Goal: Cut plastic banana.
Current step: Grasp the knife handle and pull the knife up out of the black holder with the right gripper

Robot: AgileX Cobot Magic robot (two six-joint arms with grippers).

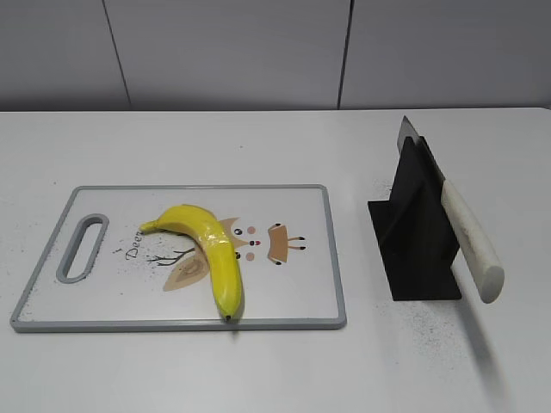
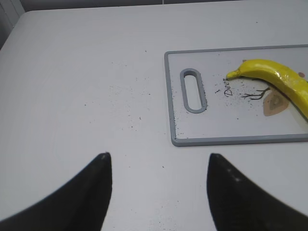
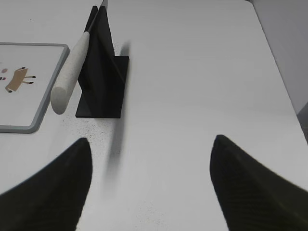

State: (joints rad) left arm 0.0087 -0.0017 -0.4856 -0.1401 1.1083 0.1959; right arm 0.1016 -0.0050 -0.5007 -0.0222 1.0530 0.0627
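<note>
A yellow plastic banana (image 1: 209, 248) lies whole on a white cutting board (image 1: 293, 292) with a grey rim and a deer drawing. It also shows in the left wrist view (image 2: 276, 77). A knife with a white handle (image 1: 469, 241) rests slanted in a black stand (image 1: 417, 237), handle toward the front; the right wrist view shows the handle (image 3: 70, 77) too. My left gripper (image 2: 159, 156) is open and empty over bare table, left of the board. My right gripper (image 3: 151, 142) is open and empty over bare table, right of the stand. Neither gripper shows in the exterior view.
The board has a slotted handle hole (image 1: 82, 248) at its left end, also in the left wrist view (image 2: 192, 90). The white table (image 1: 275, 370) carries dark specks near the board and stand. A grey wall stands behind.
</note>
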